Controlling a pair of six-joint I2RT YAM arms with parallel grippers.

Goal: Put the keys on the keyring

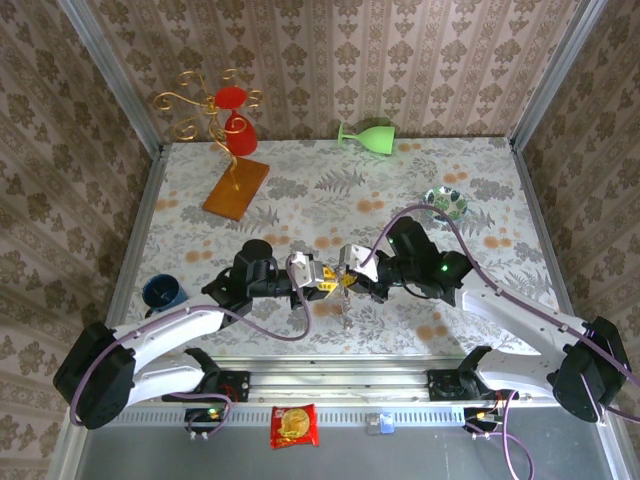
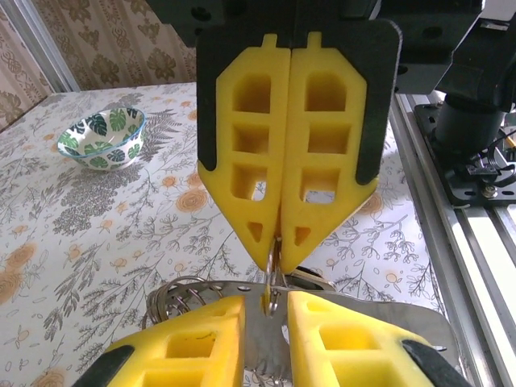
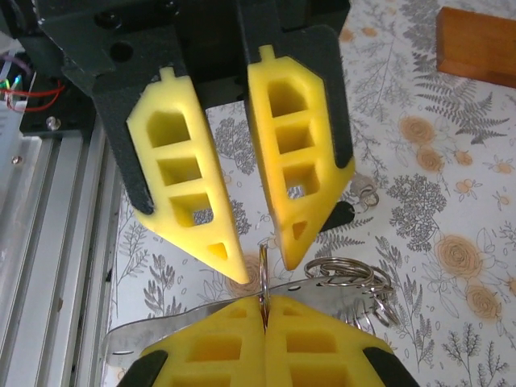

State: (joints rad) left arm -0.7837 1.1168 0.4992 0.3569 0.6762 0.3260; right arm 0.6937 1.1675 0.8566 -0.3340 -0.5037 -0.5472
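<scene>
Yellow pads of the right gripper [image 3: 264,310] press together on the thin keyring [image 3: 263,278], which stands edge-on near the middle of the table [image 1: 480,170]. The left gripper [image 2: 266,300] faces it tip to tip, fingers parted on either side of the ring. Bare table surrounds both. One bowl [image 1: 446,202] and one blue cup [image 1: 163,292] sit near the side edges.

Bright, even light from overhead fills the top view and leaves only soft, short shadows on the table [image 1: 480,180]. In the wrist views the nearest yellow fingers [image 3: 322,355] look slightly soft, and the keyring [image 3: 263,270] glints faintly.
</scene>
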